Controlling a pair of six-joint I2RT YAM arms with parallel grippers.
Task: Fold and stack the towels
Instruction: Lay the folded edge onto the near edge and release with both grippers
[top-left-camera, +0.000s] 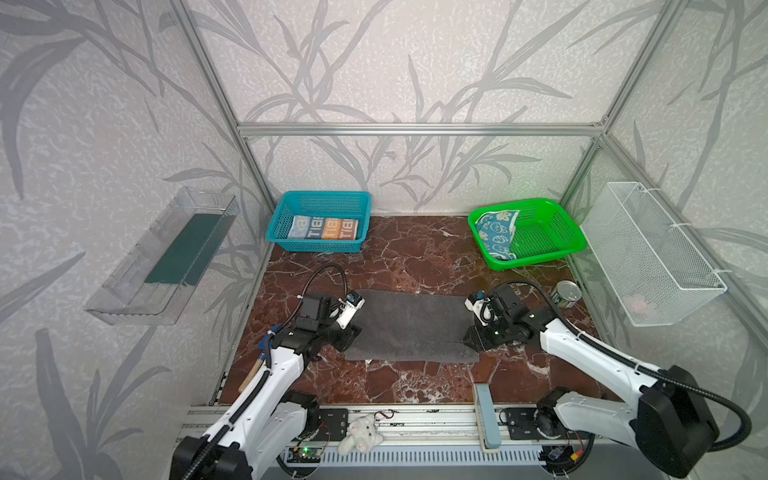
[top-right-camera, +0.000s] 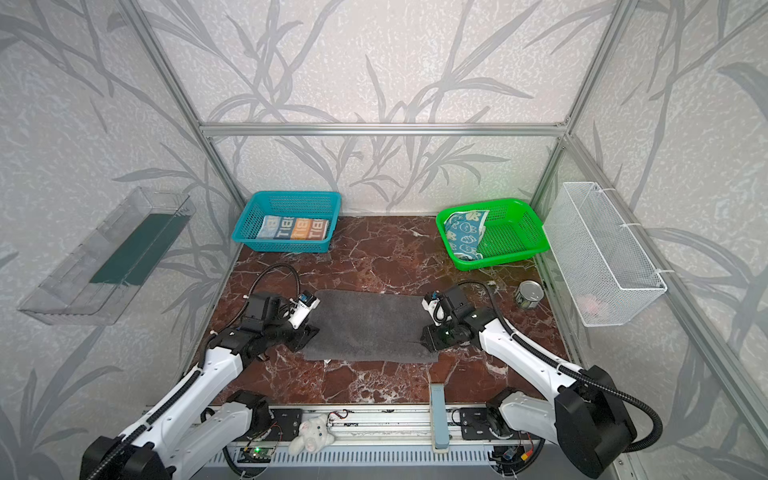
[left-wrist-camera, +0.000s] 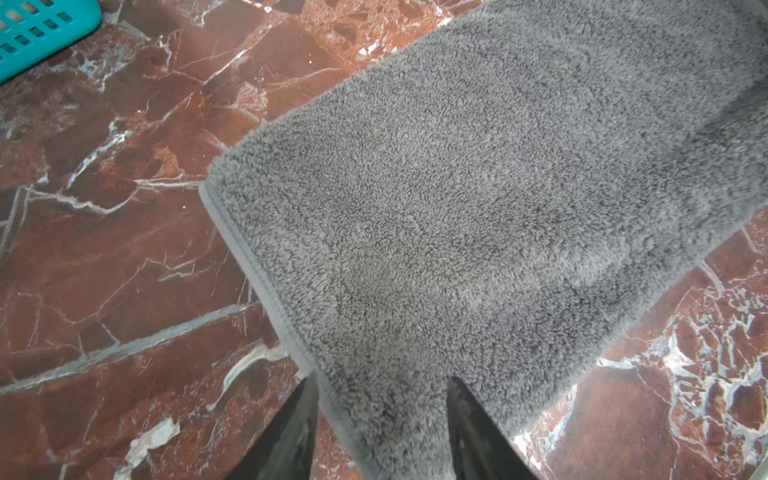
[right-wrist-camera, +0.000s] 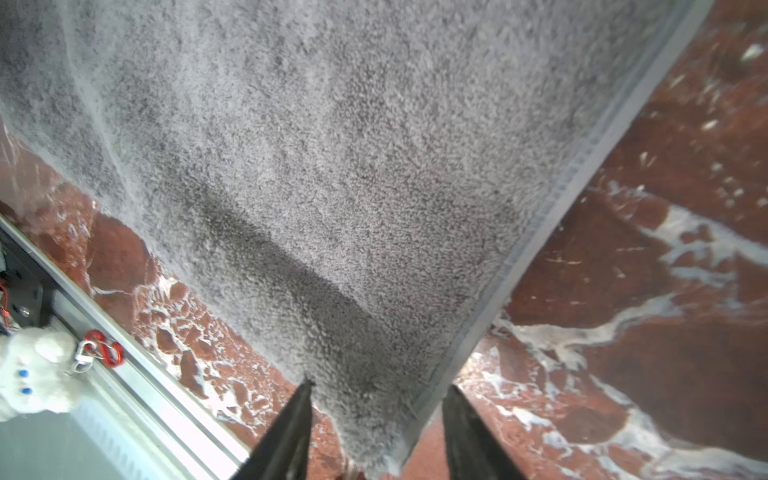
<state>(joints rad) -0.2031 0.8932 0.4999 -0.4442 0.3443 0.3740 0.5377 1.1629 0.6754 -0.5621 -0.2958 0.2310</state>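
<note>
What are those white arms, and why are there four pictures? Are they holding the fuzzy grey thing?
They are a robot's two arms, each ending in a pincer. Two pictures look down from above on the whole table. The other two come from small cameras on the arms' wrists. A grey towel lies flat on the marble. The left gripper and right gripper each sit at one near corner of it, jaws apart, so nothing looks pinched. A lettered towel lies folded in the blue basket, and a bunny towel lies in the green basket.
</note>
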